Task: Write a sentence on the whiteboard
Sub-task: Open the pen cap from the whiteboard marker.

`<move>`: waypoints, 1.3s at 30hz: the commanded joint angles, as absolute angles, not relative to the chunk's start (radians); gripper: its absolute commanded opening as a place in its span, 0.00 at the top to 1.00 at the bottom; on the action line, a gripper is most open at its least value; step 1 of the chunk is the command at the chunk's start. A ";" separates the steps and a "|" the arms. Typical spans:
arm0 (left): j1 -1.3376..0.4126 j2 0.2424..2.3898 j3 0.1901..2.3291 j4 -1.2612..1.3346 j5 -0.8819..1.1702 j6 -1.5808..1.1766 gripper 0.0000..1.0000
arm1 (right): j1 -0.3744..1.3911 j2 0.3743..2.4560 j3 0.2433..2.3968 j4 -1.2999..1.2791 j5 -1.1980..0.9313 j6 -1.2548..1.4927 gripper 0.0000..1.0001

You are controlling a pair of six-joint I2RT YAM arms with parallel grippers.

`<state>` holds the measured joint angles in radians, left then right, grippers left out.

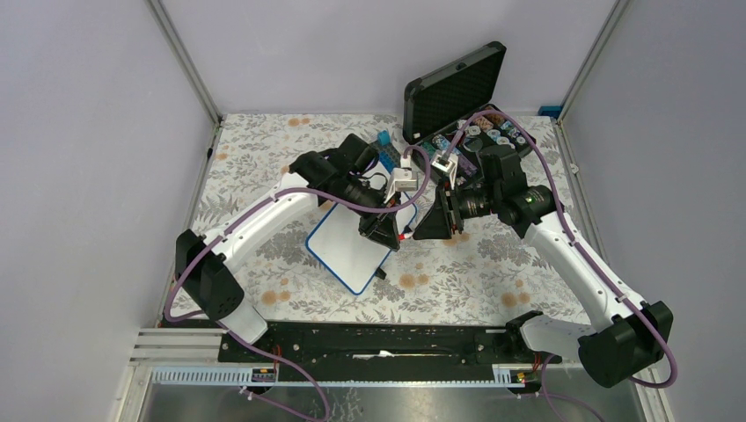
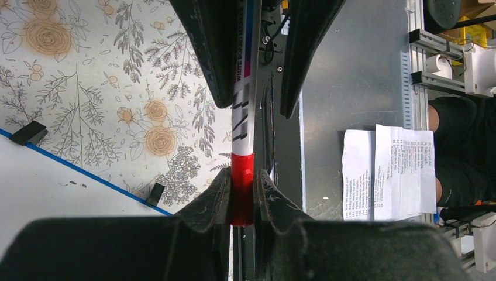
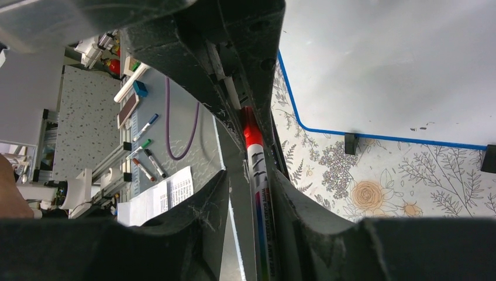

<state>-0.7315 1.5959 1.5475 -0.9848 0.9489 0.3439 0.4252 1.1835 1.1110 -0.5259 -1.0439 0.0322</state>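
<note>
The whiteboard [image 1: 347, 246], white with a thin blue frame, lies at an angle on the floral cloth, also seen in the left wrist view [image 2: 47, 187] and the right wrist view [image 3: 380, 64]. Its face is blank except for faint specks; the sentence is out of view. Both grippers meet nose to nose over the board's right corner with a whiteboard marker [image 2: 243, 117] between them. My left gripper [image 2: 243, 181] is shut on the marker's red cap [image 2: 241, 193]. My right gripper [image 3: 251, 175] stands round the white barrel [image 3: 255, 153], which rests against one finger with a gap to the other.
An open black case [image 1: 457, 97] with small spools stands at the back right, a blue object [image 1: 387, 145] beside it. A printed sheet [image 2: 386, 170] and several loose markers [image 3: 143, 146] lie on the bench beyond the table's near edge.
</note>
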 commanded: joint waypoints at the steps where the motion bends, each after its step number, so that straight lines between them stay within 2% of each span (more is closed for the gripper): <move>1: -0.737 1.599 1.596 -0.912 0.992 0.359 1.00 | 0.453 1.168 1.122 -0.534 -1.110 0.030 0.60; 7: -0.735 1.565 1.562 -0.920 0.976 0.372 1.00 | 0.453 1.175 1.131 -0.517 -1.105 0.057 0.66; 19: -0.730 1.552 1.542 -0.921 0.977 0.373 1.00 | 0.443 1.177 1.128 -0.503 -1.125 0.077 0.68; 21: -0.729 1.558 1.547 -0.921 0.980 0.373 1.00 | 0.443 1.175 1.125 -0.503 -1.120 0.073 0.74; 26: -0.730 1.562 1.548 -0.921 0.982 0.371 1.00 | 0.443 1.170 1.127 -0.518 -1.096 0.056 0.98; 27: -0.729 1.562 1.545 -0.921 0.979 0.371 1.00 | 0.443 1.169 1.133 -0.525 -1.087 0.052 1.00; 39: -0.709 1.496 1.443 -0.922 0.940 0.387 1.00 | 0.409 1.184 1.244 -0.644 -0.999 -0.037 1.00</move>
